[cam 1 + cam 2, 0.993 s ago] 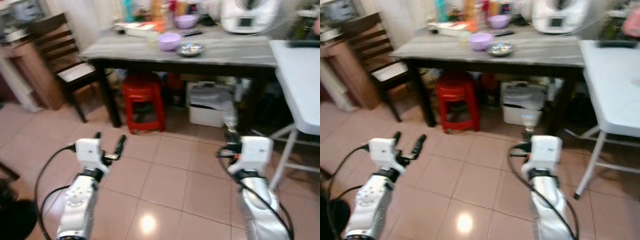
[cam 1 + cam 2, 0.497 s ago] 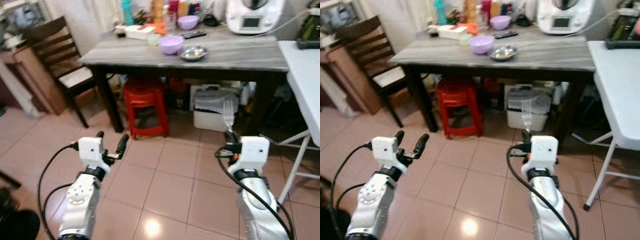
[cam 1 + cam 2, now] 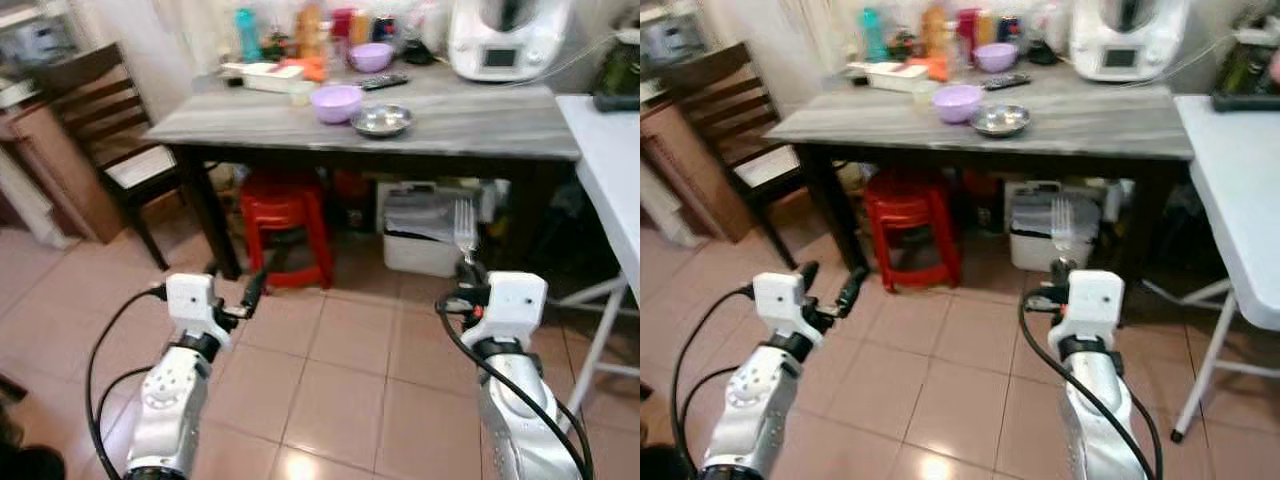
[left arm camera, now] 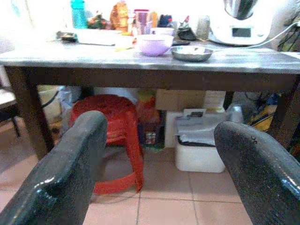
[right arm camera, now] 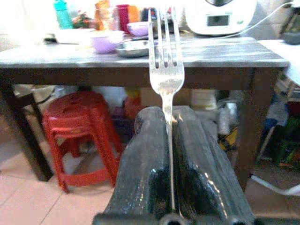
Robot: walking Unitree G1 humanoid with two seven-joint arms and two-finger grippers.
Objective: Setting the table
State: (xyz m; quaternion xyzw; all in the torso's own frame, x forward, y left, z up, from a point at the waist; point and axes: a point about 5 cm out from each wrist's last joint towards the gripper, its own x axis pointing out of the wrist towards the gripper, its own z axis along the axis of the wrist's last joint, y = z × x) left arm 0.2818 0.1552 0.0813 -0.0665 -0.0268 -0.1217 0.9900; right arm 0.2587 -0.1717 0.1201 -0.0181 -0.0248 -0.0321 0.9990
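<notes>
1. A metal fork [image 5: 165,56] is held about level, tines forward, clamped by its handle between the two black fingers of the right gripper [image 5: 168,140]; the jaws are clenched on it.
2. The right gripper is held out in front of the robot, above the tiled floor [image 3: 340,380] and short of the table; in the head views the fork [image 3: 465,228] points forward from the gripper's white wrist housing.
3. The left gripper [image 3: 232,290] is also held forward over the floor, on the robot's left, with its jaws released: the fingers [image 4: 70,164] stand well apart with nothing between them.
4. Ahead is a dark-legged table with a grey wood-grain top [image 3: 480,115].
5. On that top, near its front edge, a lilac bowl [image 3: 336,102] sits just beside a shallow metal dish [image 3: 381,120]; a remote control [image 3: 382,82] and a second purple bowl [image 3: 371,57] lie farther back.
6. A white kitchen appliance [image 3: 500,35] stands at the back right of the table, with bottles and a white tray [image 3: 262,75] at the back left.
7. Under the table are a red plastic stool [image 3: 285,215] and a white storage box [image 3: 425,235].
8. A dark wooden chair [image 3: 110,130] stands to the left, and a white folding table [image 3: 615,160] to the right.
</notes>
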